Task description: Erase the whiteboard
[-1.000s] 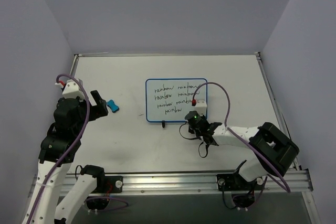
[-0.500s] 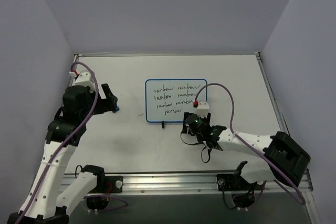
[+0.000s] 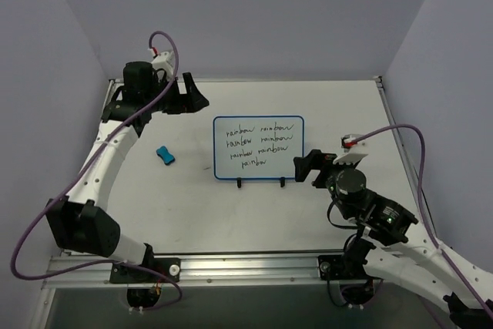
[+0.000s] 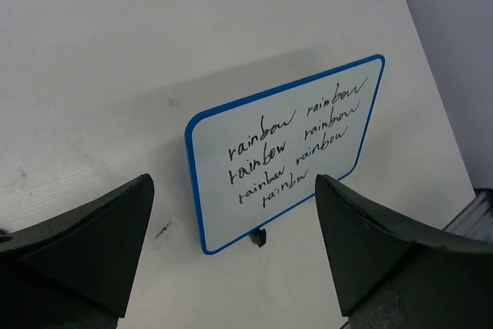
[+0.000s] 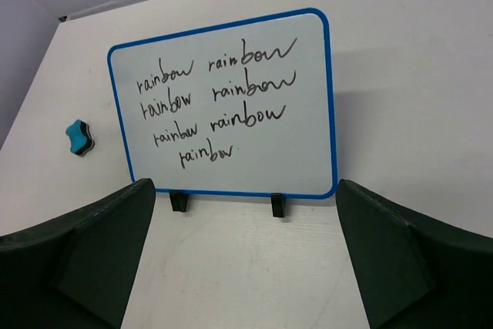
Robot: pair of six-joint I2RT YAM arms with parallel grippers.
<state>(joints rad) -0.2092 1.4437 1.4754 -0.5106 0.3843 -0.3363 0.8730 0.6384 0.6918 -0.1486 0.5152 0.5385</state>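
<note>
The whiteboard (image 3: 258,148) stands upright on two black feet mid-table, blue-rimmed, with several lines of black "rainbow" handwriting. It also shows in the left wrist view as the whiteboard (image 4: 285,152) and in the right wrist view as the whiteboard (image 5: 223,102). My left gripper (image 3: 194,96) hovers open behind and left of the board, near the back edge; the left gripper (image 4: 233,182) holds nothing. My right gripper (image 3: 310,169) is open just right of the board's near corner, and the right gripper (image 5: 246,186) faces the written side, empty.
A small blue eraser block (image 3: 165,156) lies on the table left of the board, also seen as the eraser (image 5: 79,138). Purple walls close in the table (image 3: 231,213) on three sides. A metal rail (image 3: 254,266) runs along the near edge.
My right gripper went from shut to open and drew back from the board's lower right corner. My left arm swung from beside the eraser up to the back left of the table.
</note>
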